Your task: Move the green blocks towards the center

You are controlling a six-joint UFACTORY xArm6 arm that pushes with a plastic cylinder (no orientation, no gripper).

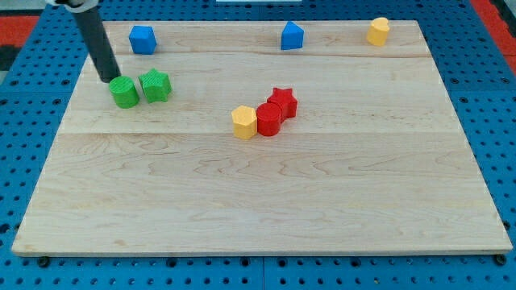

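My tip (pixel 108 78) ends a dark rod. The worktop (pixel 258 193) is pale wood grain, on a blue pegboard (pixel 32 105). The green cylinder (pixel 124 93) and green star (pixel 156 85) match in shade. There are a blue cube (pixel 142 39), blue triangle block (pixel 292 36), yellow hexagon (pixel 244 122), yellow heart (pixel 378 31), red cylinder (pixel 268 120) and red star (pixel 283 101).

Only the rod shows, upper left of the frame; the rest of the arm is cut off by the view's top edge. Rod is dark, straight, cylindrical, slanting from the view's top left down toward lower right. A lighter collar or mount sits at its upper end, at the frame edge, mostly cropped. My tip (pixel 110 79) is down at the surface, just at the upper-left edge of the green round block (pixel 124 93), touching or nearly touching, cannot tell which.
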